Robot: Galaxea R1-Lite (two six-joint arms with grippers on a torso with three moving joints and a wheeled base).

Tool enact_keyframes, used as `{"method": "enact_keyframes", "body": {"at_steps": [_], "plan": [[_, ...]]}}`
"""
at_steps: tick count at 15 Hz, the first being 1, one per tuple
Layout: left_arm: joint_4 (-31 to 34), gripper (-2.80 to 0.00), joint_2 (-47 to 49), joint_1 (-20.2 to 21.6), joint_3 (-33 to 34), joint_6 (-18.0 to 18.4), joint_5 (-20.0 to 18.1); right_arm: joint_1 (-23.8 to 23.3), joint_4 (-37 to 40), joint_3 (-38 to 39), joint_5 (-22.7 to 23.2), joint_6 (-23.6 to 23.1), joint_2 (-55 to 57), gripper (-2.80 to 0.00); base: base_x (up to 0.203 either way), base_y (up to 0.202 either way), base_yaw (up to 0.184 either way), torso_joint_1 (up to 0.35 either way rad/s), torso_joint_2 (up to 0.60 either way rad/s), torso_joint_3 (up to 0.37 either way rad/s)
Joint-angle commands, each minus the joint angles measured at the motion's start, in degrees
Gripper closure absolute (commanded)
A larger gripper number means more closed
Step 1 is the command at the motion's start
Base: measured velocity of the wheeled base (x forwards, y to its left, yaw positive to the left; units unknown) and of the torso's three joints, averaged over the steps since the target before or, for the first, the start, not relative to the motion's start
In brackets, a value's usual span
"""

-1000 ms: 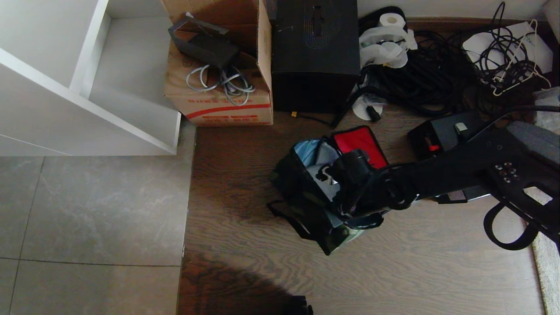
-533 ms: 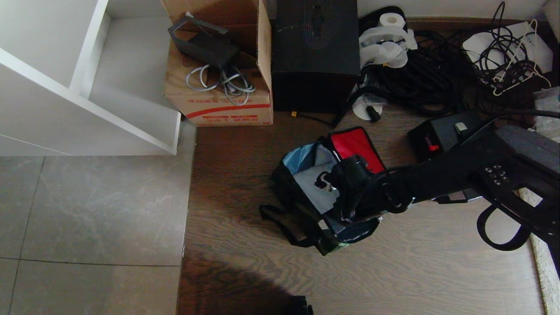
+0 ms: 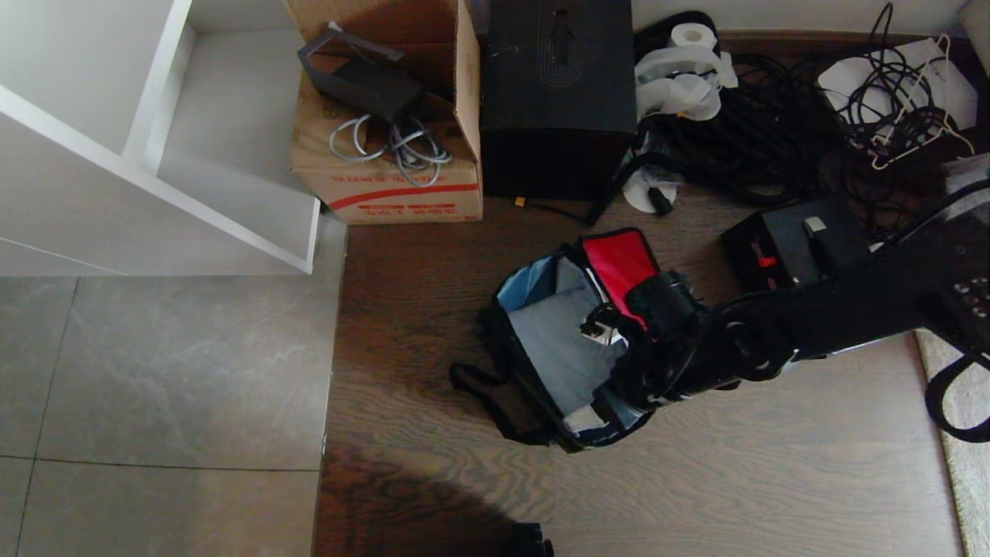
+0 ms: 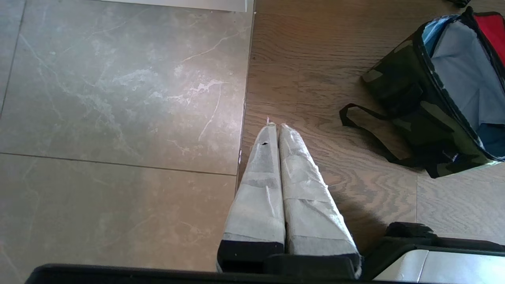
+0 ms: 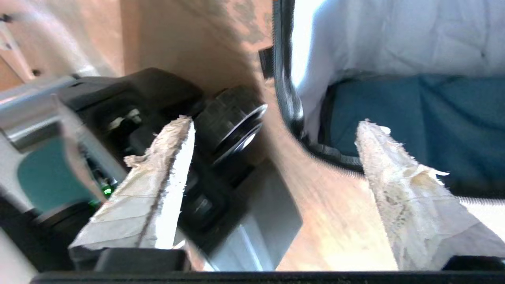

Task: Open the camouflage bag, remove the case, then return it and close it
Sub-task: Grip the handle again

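My right claw (image 5: 276, 130) released, fingers spread wide over the near rim of the camouflage bag (image 3: 557, 348), bag lying open on the wood floor (image 3: 773, 480), red flap up, my left claw (image 4: 275, 127) clenched, parked apart

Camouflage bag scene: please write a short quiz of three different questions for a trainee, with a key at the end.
1. True or false: the camouflage bag lies open on the wooden floor, with its red flap lining showing.
2. Which gripper is at the bag's mouth? A) left gripper B) right gripper C) neither
3. Fill in: the left gripper's fingers are ____, above the floor beside the bag.

Key:
1. True; the grey interior shows too.
2. B; the right gripper has its fingers spread apart, straddling the bag's rim.
3. Shut; they are pressed together with nothing between them.
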Motion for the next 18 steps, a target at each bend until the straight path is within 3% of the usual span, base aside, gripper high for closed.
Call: {"method": "enact_keyframes", "body": {"at_steps": [1, 3, 6, 10, 11, 13, 15, 16, 18], "plan": [[0.0, 0.0, 0.0, 0.0, 0.5, -0.1, 0.0, -1.9, 0.0, 2.1, 0.0, -0.3, -4.3, -2.8, 0.0, 0.0, 0.0, 0.0, 0.0, 0.0], [0.0, 0.0, 0.0, 0.0, 0.5, -0.1, 0.0, -5.7, -0.1, 2.8, -2.7, -1.2, -5.7, -2.8, 0.0, 0.0, 0.0, 0.0, 0.0, 0.0], [0.0, 0.0, 0.0, 0.0, 0.5, -0.1, 0.0, -10.6, 0.0, 4.4, -12.5, -9.2, -5.5, -2.8, 0.0, 0.0, 0.0, 0.0, 0.0, 0.0], [0.0, 0.0, 0.0, 0.0, 0.5, -0.1, 0.0, -11.7, -0.3, 5.3, -14.2, -11.2, -5.6, -2.8, 0.0, 0.0, 0.0, 0.0, 0.0, 0.0], [0.0, 0.0, 0.0, 0.0, 0.5, -0.1, 0.0, -15.1, -0.6, 6.4, -16.1, -18.1, -5.6, -2.8, 0.0, 0.0, 0.0, 0.0, 0.0, 0.0], [0.0, 0.0, 0.0, 0.0, 0.5, -0.1, 0.0, -23.2, -2.1, 8.0, -18.7, -38.8, -5.6, -2.8, 0.0, 0.0, 0.0, 0.0, 0.0, 0.0], [0.0, 0.0, 0.0, 0.0, 0.5, -0.1, 0.0, -28.5, -5.6, 9.1, -20.3, -50.6, -5.1, -2.8, 0.0, 0.0, 0.0, 0.0, 0.0, 0.0], [0.0, 0.0, 0.0, 0.0, 0.5, 0.0, 0.0, -30.4, -8.2, 9.6, -20.4, -54.5, -3.7, -2.8, 0.0, 0.0, 0.0, 0.0, 0.0, 0.0], [0.0, 0.0, 0.0, 0.0, 0.5, -0.1, 0.0, -31.0, -10.1, 9.5, -20.4, -54.6, -2.5, -2.8, 0.0, 0.0, 0.0, 0.0, 0.0, 0.0]]}}
